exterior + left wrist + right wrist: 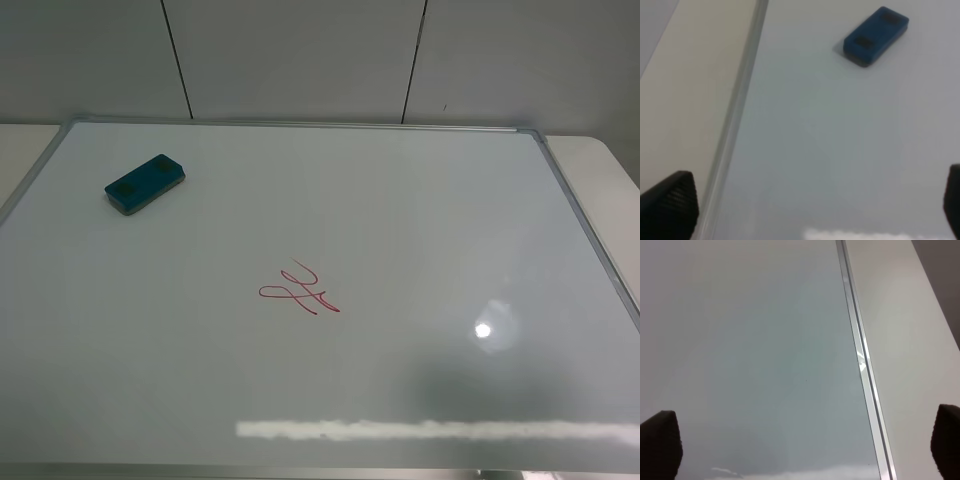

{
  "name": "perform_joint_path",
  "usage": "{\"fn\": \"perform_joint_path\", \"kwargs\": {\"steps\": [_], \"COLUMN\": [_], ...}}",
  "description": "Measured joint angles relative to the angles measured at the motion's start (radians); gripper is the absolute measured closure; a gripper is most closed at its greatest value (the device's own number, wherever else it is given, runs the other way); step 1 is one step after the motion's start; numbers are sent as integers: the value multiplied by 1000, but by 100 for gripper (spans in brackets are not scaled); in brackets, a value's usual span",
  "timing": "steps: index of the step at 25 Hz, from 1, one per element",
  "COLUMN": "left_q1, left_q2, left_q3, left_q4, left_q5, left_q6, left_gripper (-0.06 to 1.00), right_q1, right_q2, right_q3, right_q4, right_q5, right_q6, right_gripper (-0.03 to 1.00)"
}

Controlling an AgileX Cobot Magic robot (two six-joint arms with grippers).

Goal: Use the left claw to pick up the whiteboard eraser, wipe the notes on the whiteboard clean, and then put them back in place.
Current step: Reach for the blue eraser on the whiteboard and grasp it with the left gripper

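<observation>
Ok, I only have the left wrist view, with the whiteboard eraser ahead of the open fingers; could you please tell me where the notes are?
Observer: The high view shows a red marker scribble near the middle of the whiteboard.
Operator: Thanks. Is the eraser close to it?
Observer: No, the whiteboard eraser lies well apart from it, near the board's far left corner.
Operator: And what is the right gripper doing?
Observer: Its wrist view shows the right gripper open and empty, above the board's right-hand frame.
</observation>
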Motion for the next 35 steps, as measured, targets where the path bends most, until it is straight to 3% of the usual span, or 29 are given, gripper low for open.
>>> {"fn": "perform_joint_path", "kwargs": {"steps": [35], "left_q1": [0], "left_q2": [0], "left_q3": [0], "left_q4": [5], "left_q5": [-2], "left_q6": [-8], "left_gripper": [-5], "right_q1": [0], "right_q2": [0], "right_q3": [0], "right_q4": [0], "right_q5": [0], "right_q6": [0], "right_gripper": [-3]}}
